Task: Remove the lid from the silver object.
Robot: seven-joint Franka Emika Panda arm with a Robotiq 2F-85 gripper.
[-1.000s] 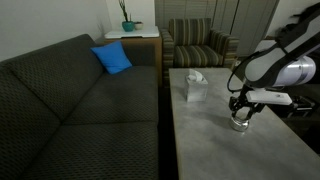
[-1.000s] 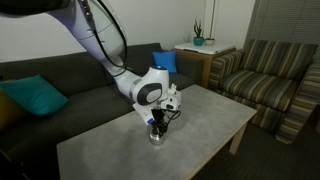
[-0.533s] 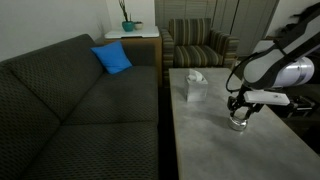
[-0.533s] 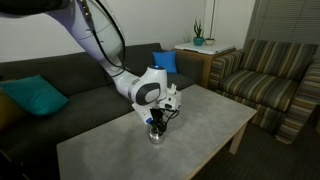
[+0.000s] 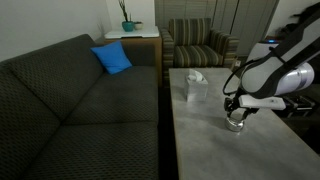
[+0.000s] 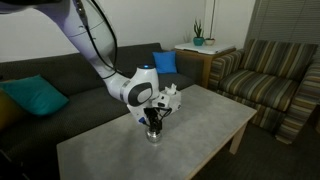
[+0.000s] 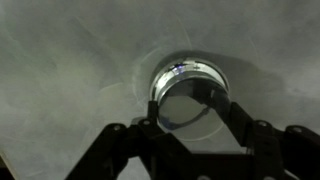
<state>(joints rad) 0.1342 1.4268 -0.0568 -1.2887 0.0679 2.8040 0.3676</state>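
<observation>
A dark sofa (image 5: 70,95) with a blue cushion (image 5: 113,58) is filling the left of the room, and a tissue box (image 5: 195,87) is sitting on the pale worktop (image 5: 205,140) beside it. Further right the tin (image 5: 237,125) is standing upright, well apart from the box, with the arm (image 5: 270,72) bending over it and the claw (image 5: 236,114) hanging directly on top.

In the wrist view the claw (image 7: 191,122) is straddling the lid (image 7: 188,98), with its fingers (image 7: 140,135) at the left and right flanks. The jaws are standing apart by about the lid's width and are already pressing on it.

The lid is sitting on the tin, so the job appears to be past the grasping step, with removal not yet done. The next move is likely sliding the gripped tin further over the worktop. A straight lift would follow, or a twist first should it be threaded, gentle enough that the light tin is not dragged up or tipped.
</observation>
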